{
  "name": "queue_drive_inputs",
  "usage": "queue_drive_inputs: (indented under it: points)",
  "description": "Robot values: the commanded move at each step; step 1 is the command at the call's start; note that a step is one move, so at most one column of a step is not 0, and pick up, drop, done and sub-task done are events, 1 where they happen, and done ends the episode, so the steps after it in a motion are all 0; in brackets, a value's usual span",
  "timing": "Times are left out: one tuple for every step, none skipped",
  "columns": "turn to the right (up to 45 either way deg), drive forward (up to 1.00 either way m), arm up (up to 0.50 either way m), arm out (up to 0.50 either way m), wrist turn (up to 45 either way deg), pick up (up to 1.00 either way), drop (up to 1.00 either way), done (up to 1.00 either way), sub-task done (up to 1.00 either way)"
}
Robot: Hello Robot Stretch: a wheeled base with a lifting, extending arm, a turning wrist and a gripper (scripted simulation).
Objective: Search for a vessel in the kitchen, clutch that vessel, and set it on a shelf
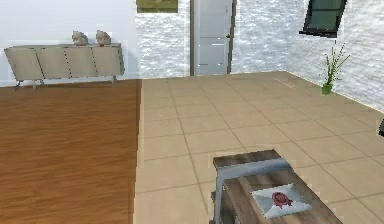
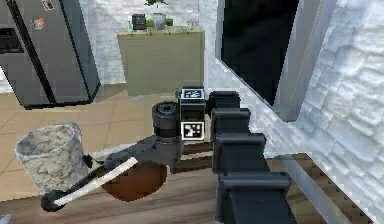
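Note:
My gripper (image 2: 100, 178) is at the lower left of the arm side view. Its dark body sits left of the two white marker squares (image 2: 190, 112), and thin fingers (image 2: 80, 192) slant down toward the left. A brown, rounded, bowl-like vessel (image 2: 138, 181) is right at the fingers, with tile floor behind it. I cannot tell whether the gripper holds it. The dark arm bar (image 2: 245, 175) rises from the bottom edge.
A pale grey mug is at the gripper's fingertips. Beyond it are a fridge (image 2: 45, 50) and a green counter (image 2: 165, 60). In the forward view a low wooden table (image 1: 262, 168) carries a white envelope. A sideboard (image 1: 65, 62), a white door (image 1: 212, 38) and a plant (image 1: 331, 70) line the far wall.

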Motion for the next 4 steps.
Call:
queue_drive_inputs:
  points:
    - [0.0,0.00,0.00,0.00,45.0,0.00,0.00,0.00,0.00]
    - [0.0,0.00,0.00,0.00,12.0,0.00,0.00,0.00,0.00]
    - [0.0,0.00,-0.10,0.00,0.0,0.00,0.00,0.00,0.00]
    - [0.0,0.00,-0.32,0.00,0.0,0.00,0.00,0.00,0.00]
